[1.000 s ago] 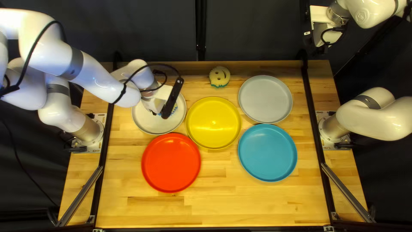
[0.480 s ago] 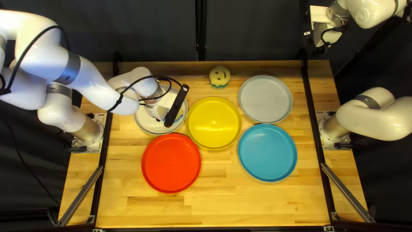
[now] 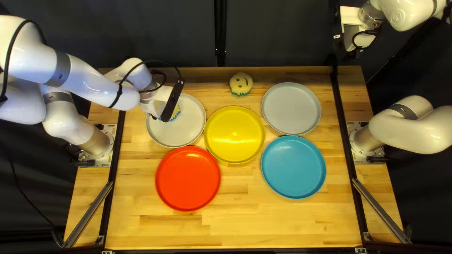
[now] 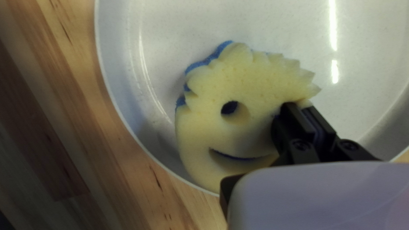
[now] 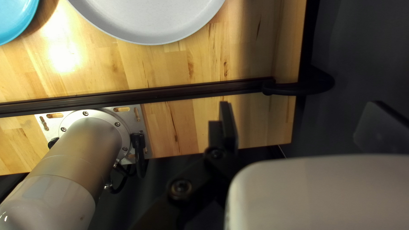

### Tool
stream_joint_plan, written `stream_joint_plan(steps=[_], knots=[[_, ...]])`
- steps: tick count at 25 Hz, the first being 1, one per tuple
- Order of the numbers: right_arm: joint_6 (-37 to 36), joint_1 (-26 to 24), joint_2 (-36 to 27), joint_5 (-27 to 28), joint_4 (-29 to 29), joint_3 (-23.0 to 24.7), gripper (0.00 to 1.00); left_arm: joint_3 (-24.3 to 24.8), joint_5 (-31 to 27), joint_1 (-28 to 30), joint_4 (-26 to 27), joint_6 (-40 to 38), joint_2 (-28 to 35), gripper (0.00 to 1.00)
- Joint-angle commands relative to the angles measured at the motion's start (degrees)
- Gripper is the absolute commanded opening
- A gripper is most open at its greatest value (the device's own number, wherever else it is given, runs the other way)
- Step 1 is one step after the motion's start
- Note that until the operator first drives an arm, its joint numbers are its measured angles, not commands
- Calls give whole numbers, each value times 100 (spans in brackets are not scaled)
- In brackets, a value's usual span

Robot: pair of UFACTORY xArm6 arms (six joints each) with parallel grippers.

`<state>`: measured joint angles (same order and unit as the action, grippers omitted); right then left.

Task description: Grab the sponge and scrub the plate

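Left pincer (image 4: 303,110): clenched, grasping the smiling sponge (image 4: 251,85) near its edge. Sponge: blue side down, inside the white plate (image 4: 170,30), near the rim; firmness of contact cannot be told. Right pincer (image 5: 301,106): released, nothing held. Spare sponge (image 3: 234,84): on the desk (image 3: 282,221), near its far edge. Step in hand, as judged: scrubbing. Next move: light downward pressure, sweeping toward the plate's bare middle.

The wooden table (image 3: 245,230) holds 5 plates (image 3: 190,124) and, near its far edge, 1 smiling sponge (image 3: 240,83).
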<state>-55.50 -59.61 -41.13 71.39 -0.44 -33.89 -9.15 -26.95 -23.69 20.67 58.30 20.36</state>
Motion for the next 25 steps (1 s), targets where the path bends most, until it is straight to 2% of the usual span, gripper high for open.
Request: stream_joint_plan(steps=[1,6,10,12,16,25], knots=[[0,0,0,0,0,0,100,149,6,505,-66,-500,236,0],[0,0,0,0,0,0,100,357,-80,1259,-236,-1317,691,0],[0,0,0,0,0,0,100,486,-41,1526,-276,-1550,802,0],[0,0,0,0,0,0,100,593,-157,1457,-332,-1556,1008,0],[0,0,0,0,0,0,100,646,-400,964,-376,-1223,1224,0],[0,0,0,0,0,0,100,468,-408,9,-221,-297,891,0]])
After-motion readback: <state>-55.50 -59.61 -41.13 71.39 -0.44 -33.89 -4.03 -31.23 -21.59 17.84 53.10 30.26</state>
